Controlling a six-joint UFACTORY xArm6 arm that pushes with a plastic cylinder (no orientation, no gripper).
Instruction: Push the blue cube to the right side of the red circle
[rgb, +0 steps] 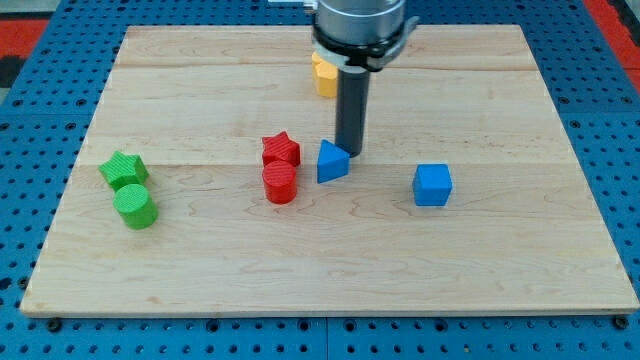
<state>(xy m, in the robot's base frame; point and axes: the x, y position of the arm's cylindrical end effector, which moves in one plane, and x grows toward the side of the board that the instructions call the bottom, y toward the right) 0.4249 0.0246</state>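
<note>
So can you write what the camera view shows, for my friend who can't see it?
My tip sits just behind a blue triangle, beside the red circle and red star. The blue cube waits alone toward the view's right. A green star and green circle sit left, a yellow block at top.

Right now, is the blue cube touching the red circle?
No, the blue cube sits apart at the view's right, with the blue triangle between it and the red circle.

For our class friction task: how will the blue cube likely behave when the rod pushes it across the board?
The blue cube sits on a flat face on the smooth wooden board, so it probably slides rather than rolls. An off-centre push may turn it. My tip is beside the blue triangle, away from it.
</note>
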